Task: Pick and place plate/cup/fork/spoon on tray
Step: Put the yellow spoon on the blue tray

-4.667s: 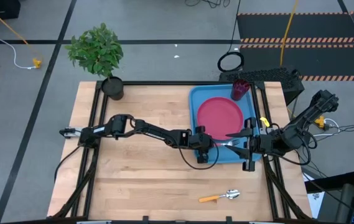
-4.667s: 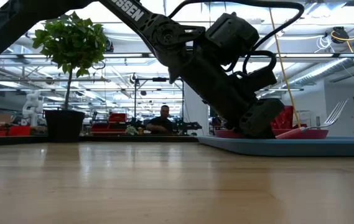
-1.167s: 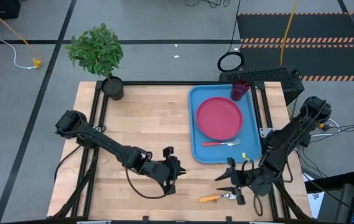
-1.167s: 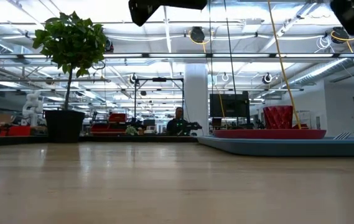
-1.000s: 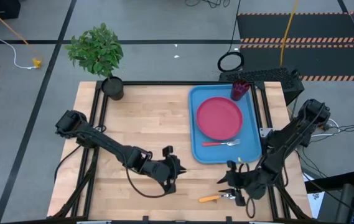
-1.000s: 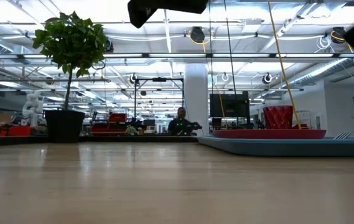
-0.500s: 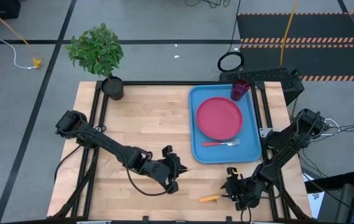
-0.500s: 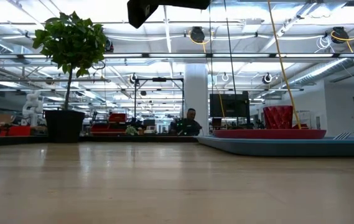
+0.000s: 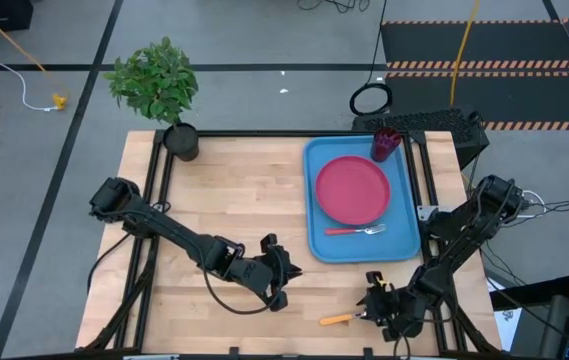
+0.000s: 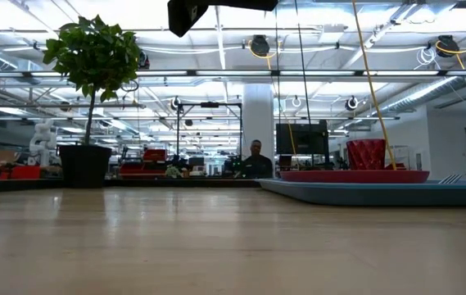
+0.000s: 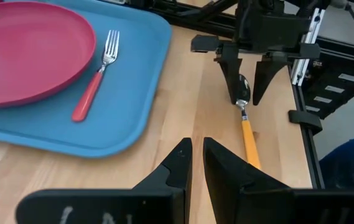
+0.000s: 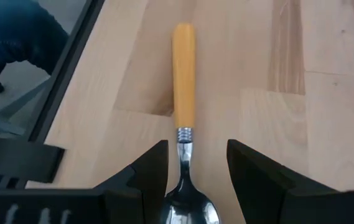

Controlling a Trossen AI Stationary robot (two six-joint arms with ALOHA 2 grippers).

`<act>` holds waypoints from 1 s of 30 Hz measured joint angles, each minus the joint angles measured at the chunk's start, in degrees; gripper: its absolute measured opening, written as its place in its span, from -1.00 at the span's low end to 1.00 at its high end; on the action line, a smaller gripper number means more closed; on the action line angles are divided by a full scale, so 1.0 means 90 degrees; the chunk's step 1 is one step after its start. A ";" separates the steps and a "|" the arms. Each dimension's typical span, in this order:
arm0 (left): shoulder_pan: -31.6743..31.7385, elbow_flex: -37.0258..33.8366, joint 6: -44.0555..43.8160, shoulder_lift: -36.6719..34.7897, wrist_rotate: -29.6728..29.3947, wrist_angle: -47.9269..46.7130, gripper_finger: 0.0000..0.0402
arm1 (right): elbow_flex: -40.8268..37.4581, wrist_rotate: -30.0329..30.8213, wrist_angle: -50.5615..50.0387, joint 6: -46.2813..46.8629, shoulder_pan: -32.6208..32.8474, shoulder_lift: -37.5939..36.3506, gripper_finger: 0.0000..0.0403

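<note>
The spoon (image 9: pixel 349 318) lies flat on the wooden worktop (image 9: pixel 224 190) near its front edge, toward the right, apart from the tray and just in front of it. Its long axis runs left to right across the worktop: the orange handle points left and the metal bowl points right, toward the right arm. The right gripper (image 9: pixel 376 312) is lowered over the bowl end, with its fingers (image 12: pixel 149 171) spread apart and standing one on each side of the spoon's neck and bowl, not pressed against it. In the right wrist view the handle stretches straight away from between those fingers, in line with the gripper.

The blue tray (image 9: pixel 404 250) sits at the far right of the worktop. On it rests the pink-red plate (image 9: pixel 352 188), filling most of the tray's width. The fork (image 9: pixel 356 230), with a red handle, lies on the tray just in front of the plate, its long axis also left to right, tines pointing right. The dark red cup (image 9: pixel 386 144) stands upright in the tray's far right corner.

The left gripper (image 9: pixel 284 272) waits above the worktop, left of the spoon and well apart from it, its fingers (image 11: pixel 173 171) nearly together and holding nothing.

A potted plant (image 9: pixel 159 85) stands at the far left corner.
</note>
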 joint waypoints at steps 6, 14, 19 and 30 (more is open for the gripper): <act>0.0000 0.0000 0.0035 0.0000 -0.0002 -0.0001 -0.80 | 0.0000 -0.0031 0.0245 -0.0124 -0.0023 0.0401 -0.23; 0.0030 0.0000 0.0215 0.0000 -0.0068 -0.0004 -0.80 | 0.0160 -0.0146 0.0255 -0.0277 -0.0071 0.0840 -0.27; 0.0126 0.0000 0.0305 0.0000 -0.0089 0.0022 -0.80 | 0.0160 -0.0141 0.0242 -0.0277 -0.0068 0.0845 -0.50; 0.0223 0.0000 0.0317 0.0000 -0.0092 0.0045 -0.80 | 0.0148 -0.0157 0.0260 -0.0064 -0.0073 0.0802 -0.95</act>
